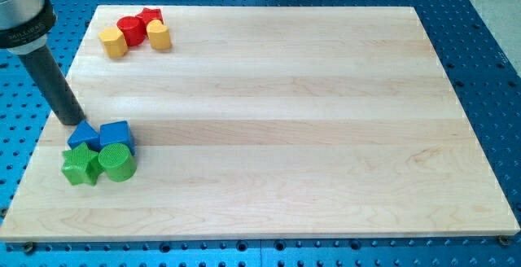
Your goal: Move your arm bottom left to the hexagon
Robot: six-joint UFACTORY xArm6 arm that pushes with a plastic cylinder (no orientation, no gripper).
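A: Where does your rod stand now?

B: Look at the nine o'clock side of the pale wooden worktop [269,96]. The dark straight rod comes down from the view's top left corner, and its tip [75,123] rests on the wood, touching or just beside the top of the blue triangular block [83,135].

A: And the claw?

B: You have none to read here; the arm ends in the bare rod, so there is nothing apart or together.

A: What sits around the tip?

B: At about five o'clock from it you see four blocks packed together: the blue triangular block, a blue cube [116,133] just to its three o'clock, a green star-shaped block [80,166] below, and a green cylinder [116,163] beside that one.

A: Where is the hexagon?

B: At the worktop's eleven o'clock corner, well apart from the tip. The yellow hexagonal block [113,41] lies there, with a red cylinder [130,30], a red star-shaped block [150,16] and a second yellow block [159,35] of rounded shape crowded at its three o'clock.
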